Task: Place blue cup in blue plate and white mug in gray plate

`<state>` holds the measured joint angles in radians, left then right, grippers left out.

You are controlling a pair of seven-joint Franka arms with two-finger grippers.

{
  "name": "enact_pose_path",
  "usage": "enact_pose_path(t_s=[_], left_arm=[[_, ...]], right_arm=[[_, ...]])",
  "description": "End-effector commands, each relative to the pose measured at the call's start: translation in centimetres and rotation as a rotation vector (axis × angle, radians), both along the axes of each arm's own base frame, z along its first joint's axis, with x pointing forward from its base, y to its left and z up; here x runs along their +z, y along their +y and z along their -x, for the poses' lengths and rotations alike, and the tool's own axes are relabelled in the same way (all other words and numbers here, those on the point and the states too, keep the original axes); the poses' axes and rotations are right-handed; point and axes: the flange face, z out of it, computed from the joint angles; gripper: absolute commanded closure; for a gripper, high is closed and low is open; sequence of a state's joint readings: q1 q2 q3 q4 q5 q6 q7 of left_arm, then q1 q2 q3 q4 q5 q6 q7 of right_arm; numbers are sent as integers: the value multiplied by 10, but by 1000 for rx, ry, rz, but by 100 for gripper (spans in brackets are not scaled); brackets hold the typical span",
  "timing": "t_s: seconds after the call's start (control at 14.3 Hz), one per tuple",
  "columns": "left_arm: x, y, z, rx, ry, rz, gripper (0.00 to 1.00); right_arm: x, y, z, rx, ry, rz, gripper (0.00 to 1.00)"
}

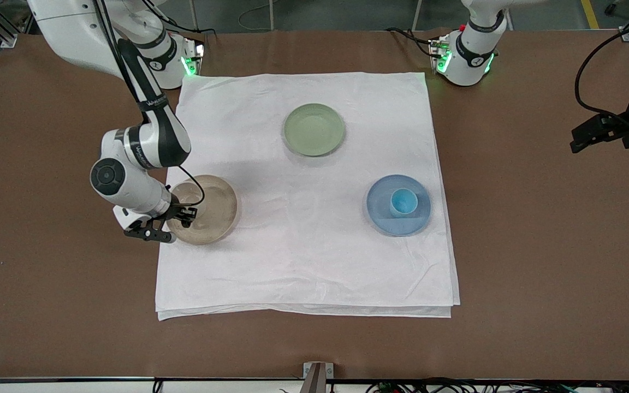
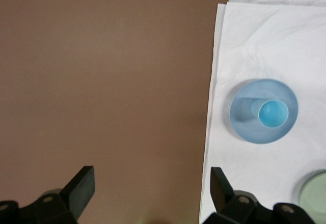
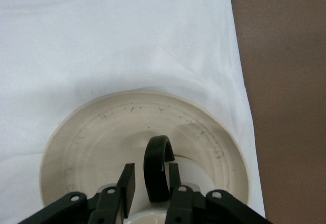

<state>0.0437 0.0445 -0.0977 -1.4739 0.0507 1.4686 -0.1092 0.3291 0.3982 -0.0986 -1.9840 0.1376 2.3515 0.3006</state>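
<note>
The blue cup (image 1: 403,202) stands upright in the blue plate (image 1: 380,215) on the white cloth, toward the left arm's end; both also show in the left wrist view, the cup (image 2: 273,113) in the plate (image 2: 244,117). The white mug (image 1: 186,197) sits in the gray plate (image 1: 219,215) toward the right arm's end. My right gripper (image 1: 182,214) is low over the mug. In the right wrist view the gripper (image 3: 150,170) has its fingers either side of the dark loop handle (image 3: 155,155), with a small gap on one side. The gray plate (image 3: 102,127) lies under it. My left gripper (image 1: 581,139) waits open and empty (image 2: 153,188).
A pale green plate (image 1: 314,129) lies on the white cloth (image 1: 303,262) nearer the robots' bases; it also shows in the left wrist view (image 2: 316,196). Brown table (image 1: 538,245) surrounds the cloth. The left gripper hangs over bare table past the cloth's edge.
</note>
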Motion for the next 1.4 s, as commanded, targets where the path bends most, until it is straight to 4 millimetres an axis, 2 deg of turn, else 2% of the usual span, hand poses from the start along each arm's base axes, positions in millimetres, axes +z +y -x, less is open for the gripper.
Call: enact_pose_path(t_s=[0.0, 0.14, 0.28, 0.49, 0.56, 0.63, 0.77, 0.98, 1.05, 1.19, 1.33], left_arm=[[2, -5, 19, 1, 6, 11, 0], [-1, -8, 18, -3, 10, 23, 0], [-6, -11, 16, -6, 11, 25, 0], [-4, -8, 12, -7, -10, 27, 0], [-3, -7, 12, -4, -13, 27, 0], [-2, -6, 11, -1, -15, 27, 0], [-3, -3, 10, 2, -15, 27, 0], [0, 1, 11, 7, -19, 26, 0], [0, 5, 13, 8, -15, 25, 0], [4, 4, 16, 10, -18, 26, 0], [9, 2, 20, 5, -28, 29, 0]], right_arm=[[25, 0, -17, -2, -38, -22, 0], [55, -11, -35, -8, -29, -20, 0], [87, -40, -51, 40, 2, -26, 0], [120, -116, -62, 149, 25, -19, 0], [142, -144, -64, 180, 30, 22, 0], [159, -163, -65, 191, 59, 57, 0], [198, -184, -67, 169, 81, 71, 0], [237, -196, -66, 148, 88, 78, 0], [244, -201, -66, 140, 75, 78, 0], [243, -203, -66, 131, 77, 67, 0], [251, -189, -64, 149, 71, 66, 0]])
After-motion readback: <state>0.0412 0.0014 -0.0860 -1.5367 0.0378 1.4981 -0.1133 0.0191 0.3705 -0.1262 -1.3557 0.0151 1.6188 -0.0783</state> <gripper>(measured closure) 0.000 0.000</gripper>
